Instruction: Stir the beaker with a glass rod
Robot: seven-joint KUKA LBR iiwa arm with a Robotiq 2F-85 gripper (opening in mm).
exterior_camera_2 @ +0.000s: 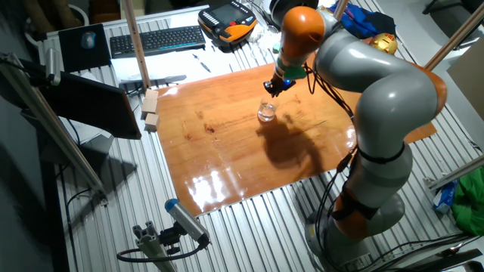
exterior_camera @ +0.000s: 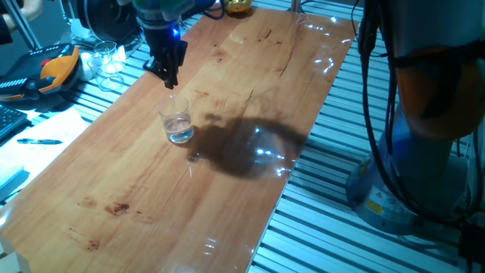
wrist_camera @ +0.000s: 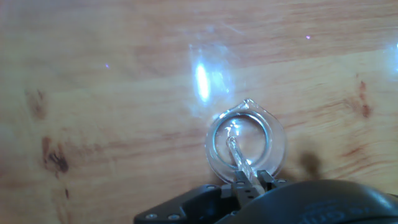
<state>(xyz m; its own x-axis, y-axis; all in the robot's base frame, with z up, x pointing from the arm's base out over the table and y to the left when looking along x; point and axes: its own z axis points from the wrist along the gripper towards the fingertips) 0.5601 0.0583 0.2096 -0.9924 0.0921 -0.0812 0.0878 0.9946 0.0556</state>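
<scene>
The beaker [exterior_camera: 179, 125] is a small clear glass cup with a little clear liquid, standing upright on the wooden table [exterior_camera: 250, 68]. It also shows in the other fixed view as the beaker [exterior_camera_2: 266, 112] and from above in the hand view as the beaker [wrist_camera: 245, 144]. My gripper [exterior_camera: 168, 76] hangs just above it, shut on the glass rod [wrist_camera: 239, 157]. The thin rod reaches down from between the fingers into the beaker's mouth, and its tip is inside the cup. In the one fixed view the rod [exterior_camera: 173, 97] is only a faint line.
Bulkier clear glassware [exterior_camera: 106, 61] and an orange-black pendant [exterior_camera: 49, 70] lie off the table's far left. A keyboard [exterior_camera_2: 155, 39] and two wooden blocks [exterior_camera_2: 151, 109] sit beside the table. The arm's base [exterior_camera_2: 363, 204] stands at the table's right side.
</scene>
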